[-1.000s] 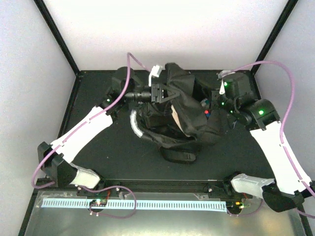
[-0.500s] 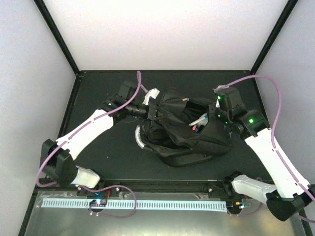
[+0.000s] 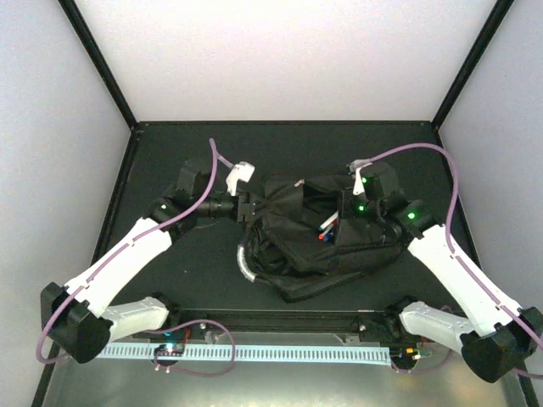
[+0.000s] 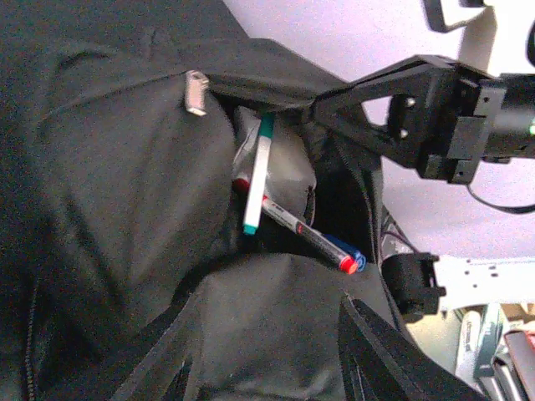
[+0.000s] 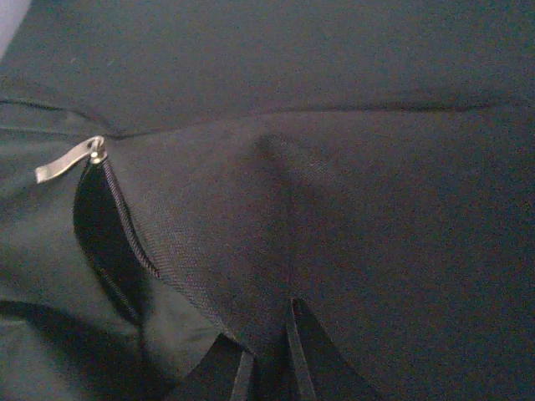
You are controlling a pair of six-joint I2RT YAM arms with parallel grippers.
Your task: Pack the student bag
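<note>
We see a black surface (image 3: 297, 140) with white walls (image 3: 271, 59) around it. In the middle lies the student bag (image 3: 297, 246), slumped on its side and all wrinkly. Its grey handle (image 3: 244, 264) curls out at the near left.

The mouth of the bag is open. Inside we can see a white pen (image 4: 257, 175) with a green tip, a marker (image 4: 305, 236) with red ends and a blue one beside it. A whitish pouch (image 4: 288, 159) sits behind them. A silver zipper pull (image 4: 196, 92) hangs at the edge of the mouth.

The right end effector (image 3: 346, 210) is closed on the cloth at the bag's right side and lifts it, so the mouth is held open. The left end effector (image 3: 252, 203) is at the bag's left side. Its fingers stand apart with bag cloth bulging between them, and they pinch nothing that we can see.

What could go wrong? We think only one pinch holds the mouth open. If that cloth slips out, the mouth may flop shut over the pens. A hard tug could make the pens roll out. The open fingers could also catch on loose cloth or the zipper and drag the whole bag along.
</note>
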